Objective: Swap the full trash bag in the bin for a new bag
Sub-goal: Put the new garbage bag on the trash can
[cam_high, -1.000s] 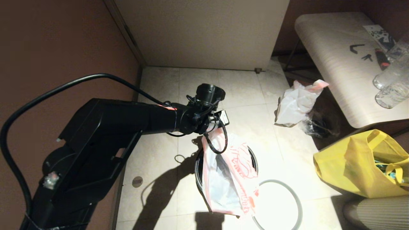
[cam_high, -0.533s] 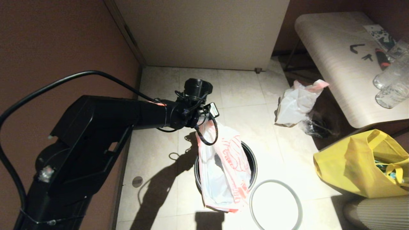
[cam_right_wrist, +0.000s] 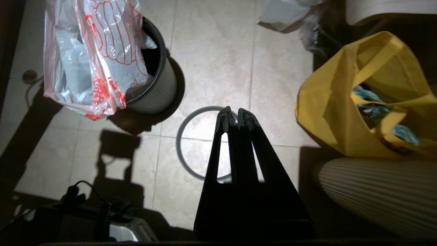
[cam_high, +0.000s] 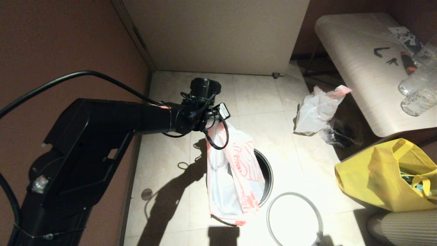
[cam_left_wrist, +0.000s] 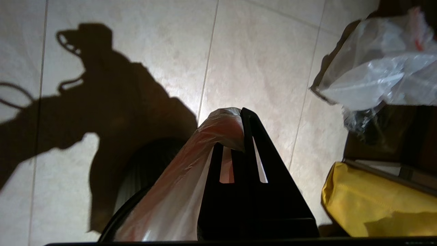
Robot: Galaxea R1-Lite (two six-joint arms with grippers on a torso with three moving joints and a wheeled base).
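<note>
our left tool (cam_left_wrist: 243,114) is pinched tight on the top of the bag (cam_high: 235,177), which hangs over the near-left rim of the black bin (cam_high: 267,172). it's thin translucent white plastic with a red outline drawing, red lettering and a pink edge. our right tool (cam_right_wrist: 232,114) is pressed together on nothing, above the grey ring (cam_right_wrist: 184,153) lying on the floor beside the bin.
</note>
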